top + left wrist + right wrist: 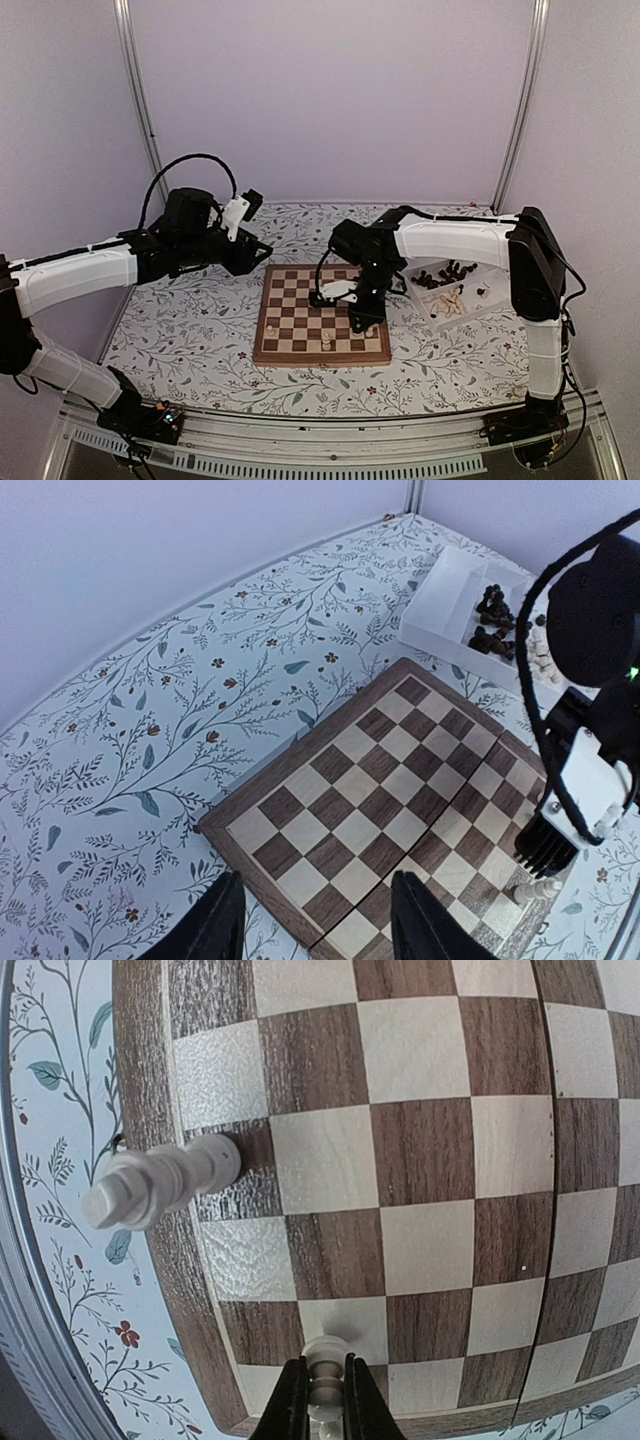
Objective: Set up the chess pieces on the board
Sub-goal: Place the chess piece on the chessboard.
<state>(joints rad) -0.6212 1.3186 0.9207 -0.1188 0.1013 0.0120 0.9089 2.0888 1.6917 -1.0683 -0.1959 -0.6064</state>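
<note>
The board (300, 315) lies in the middle of the table, and the left wrist view shows its bare checks (380, 800). My right gripper (327, 1405) is shut on a pale chess piece (328, 1375), whose base is over a cream square one row in from the board's border. From above, this gripper (361, 327) points down at the board's front right part. Another pale piece (160, 1180) stands on a dark edge square (326, 343). My left gripper (315, 930) hangs open over the board's corner, with nothing between its fingers (215, 925), high at the board's back left (255, 255).
A white partitioned tray (480, 305) sits to the right of the board. It holds several dark pieces (445, 272) and several pale pieces (450, 300). The left wrist view also shows the tray (440, 600). The floral tablecloth (180, 330) surrounds the board, and the walls stand close behind it.
</note>
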